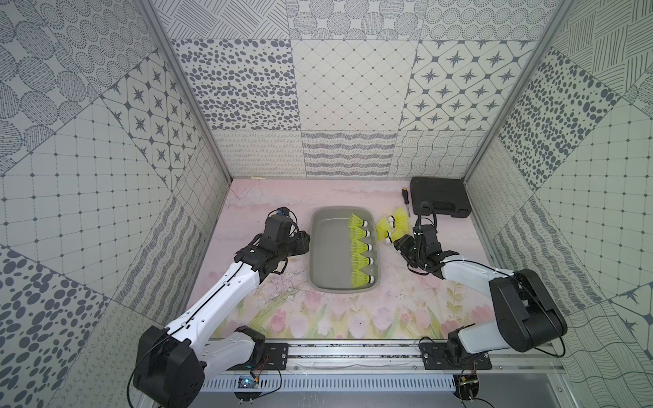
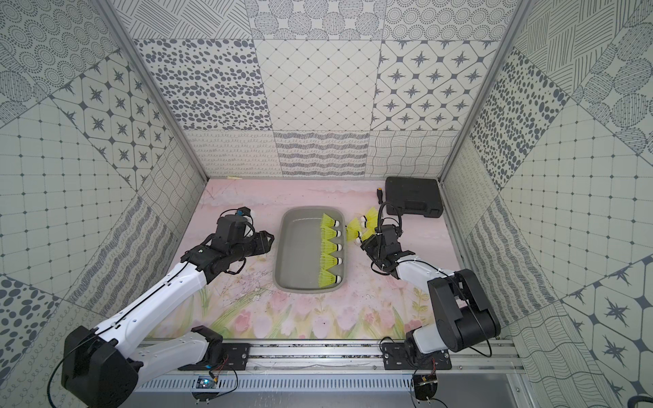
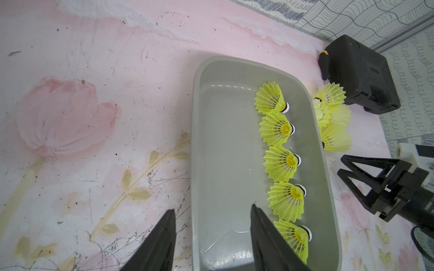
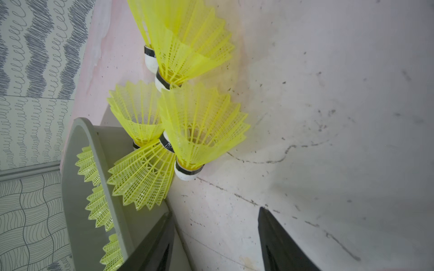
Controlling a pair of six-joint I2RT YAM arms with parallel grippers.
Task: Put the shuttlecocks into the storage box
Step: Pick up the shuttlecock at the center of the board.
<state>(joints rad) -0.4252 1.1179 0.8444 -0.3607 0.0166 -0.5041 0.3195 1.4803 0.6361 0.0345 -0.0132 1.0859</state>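
Left gripper (image 3: 212, 208) hangs over the left rim of the storage box (image 1: 328, 254), jaws apart, empty. Right gripper (image 4: 216, 211) is likewise apart and empty, just short of the loose shuttlecocks (image 4: 187, 122).

Risk, as we judge it: the five loose ones lie piled and interlocked on the worktop (image 1: 353, 318) against the box's outer right wall. A pinch may drag neighbours, crush mesh, or shove the box.

The row of shuttlecocks (image 1: 359, 247) lines the inner right wall: five, with neon-yellow skirts, white tips and dark bands.

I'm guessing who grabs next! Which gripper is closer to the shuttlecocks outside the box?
Right. The right gripper is just beside the loose shuttlecocks; the left gripper is across the storage box from them.
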